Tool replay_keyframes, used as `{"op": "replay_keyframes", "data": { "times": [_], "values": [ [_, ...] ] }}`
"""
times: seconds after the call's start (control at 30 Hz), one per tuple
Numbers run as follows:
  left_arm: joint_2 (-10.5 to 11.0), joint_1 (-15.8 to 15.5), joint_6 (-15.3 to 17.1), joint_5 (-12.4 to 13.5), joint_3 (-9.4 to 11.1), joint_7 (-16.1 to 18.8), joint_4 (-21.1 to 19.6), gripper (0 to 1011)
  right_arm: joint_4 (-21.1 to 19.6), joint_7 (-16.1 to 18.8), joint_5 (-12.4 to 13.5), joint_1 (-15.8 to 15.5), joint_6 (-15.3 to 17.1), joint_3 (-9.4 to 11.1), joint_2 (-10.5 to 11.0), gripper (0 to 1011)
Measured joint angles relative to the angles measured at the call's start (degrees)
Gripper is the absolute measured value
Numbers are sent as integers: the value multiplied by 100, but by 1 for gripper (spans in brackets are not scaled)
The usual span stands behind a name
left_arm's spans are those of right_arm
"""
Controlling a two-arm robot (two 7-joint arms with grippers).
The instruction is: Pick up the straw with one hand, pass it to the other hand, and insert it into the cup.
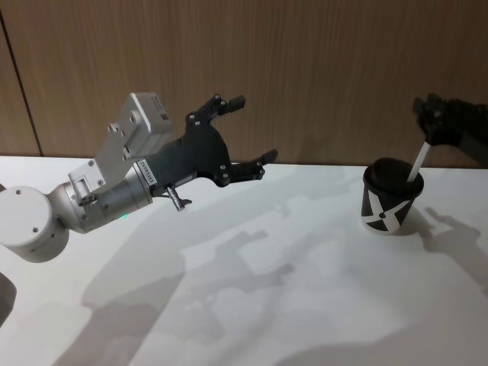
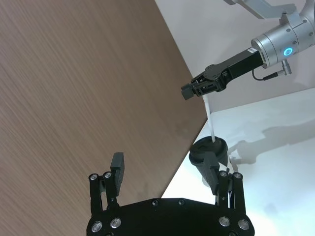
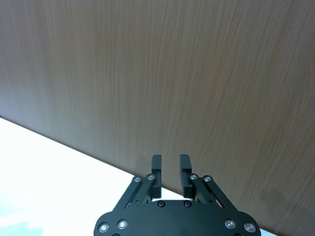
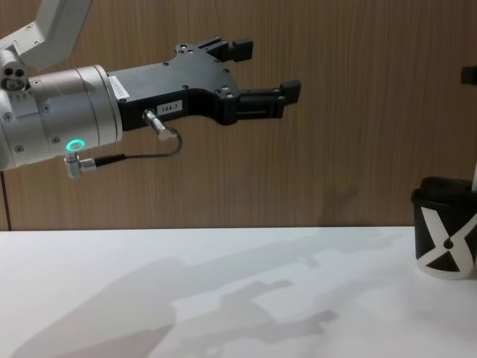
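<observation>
Straw (image 1: 416,162) is let go at its top by right end effector (image 1: 428,131), lower end in X-marked cup (image 1: 390,200) near counter (image 1: 252,290) right edge; left end effector (image 1: 249,131) held spread apart, empty.

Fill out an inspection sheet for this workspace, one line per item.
Surface: white table, carrying shadows.
Job's things: black cup with a white X mark stands upright on the table's right side; the white straw leans with its lower end inside the cup.
Clutter: nothing seen.
End effectors: left end effector open, raised above the table on the left, holding nothing; right end effector above the cup, opening at the straw's top end.
Cables: thin dark cable with a metal plug loops at the left wrist.
Surroundings: brown wood-panel wall behind the table.
</observation>
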Motion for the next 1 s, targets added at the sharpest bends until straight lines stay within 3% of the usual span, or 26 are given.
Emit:
{"op": "replay_keyframes", "data": {
  "times": [0.03, 0.13, 0.27, 0.4, 0.5, 0.8, 1.0],
  "values": [
    [0, 0, 0, 0, 0, 0, 0, 1003, 4, 2, -1, 1, -2, 0, -1, 277],
    [0, 0, 0, 0, 0, 0, 0, 1003, 9, 4, -4, 2, -4, -2, -2, 337],
    [0, 0, 0, 0, 0, 0, 0, 1003, 16, 8, -8, 4, -7, -5, -4, 490],
    [0, 0, 0, 0, 0, 0, 0, 1003, 20, 11, -11, 6, -9, -7, -6, 575],
    [0, 0, 0, 0, 0, 0, 0, 1003, 21, 13, -14, 8, -11, -8, -8, 715],
    [0, 0, 0, 0, 0, 0, 0, 1003, 28, 16, -15, 8, -14, -7, -11, 958],
    [0, 0, 0, 0, 0, 0, 0, 1003, 30, 17, -15, 8, -14, -7, -11, 1001]
  ]
}}
